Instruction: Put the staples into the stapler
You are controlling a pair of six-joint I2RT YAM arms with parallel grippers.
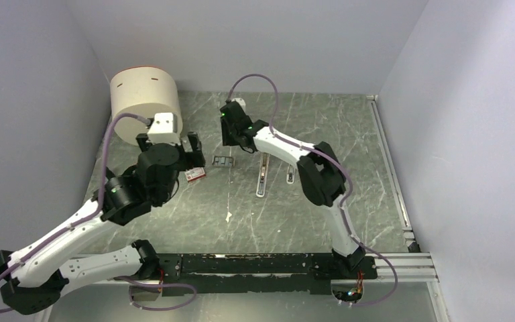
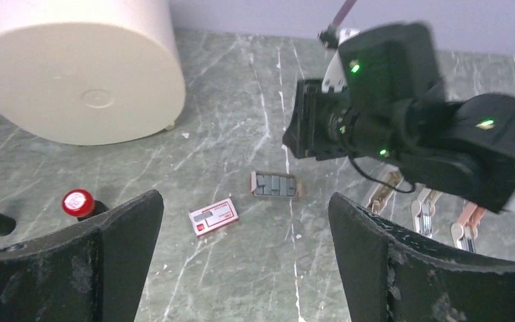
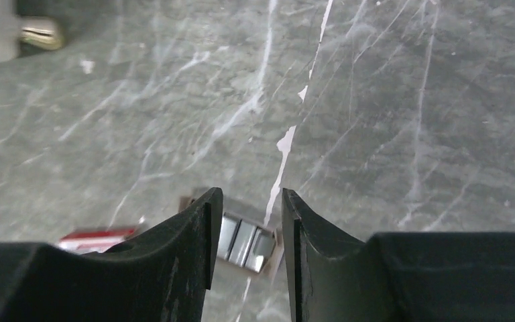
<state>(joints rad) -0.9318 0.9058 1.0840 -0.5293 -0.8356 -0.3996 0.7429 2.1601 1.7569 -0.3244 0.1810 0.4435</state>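
Likely light, brittle and slippery, the staples (image 1: 222, 162) lie at nine o'clock of the stapler (image 1: 262, 176); their long sides suit a pinch. The right gripper (image 3: 249, 201) hovers near, narrowly parted and empty; the left gripper (image 2: 245, 201) gapes wide.

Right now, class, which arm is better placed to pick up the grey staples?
Right. The right gripper hangs over the staples, which show between its slightly parted fingers. The left gripper is wide open and seems centred nearer the red-and-white box.
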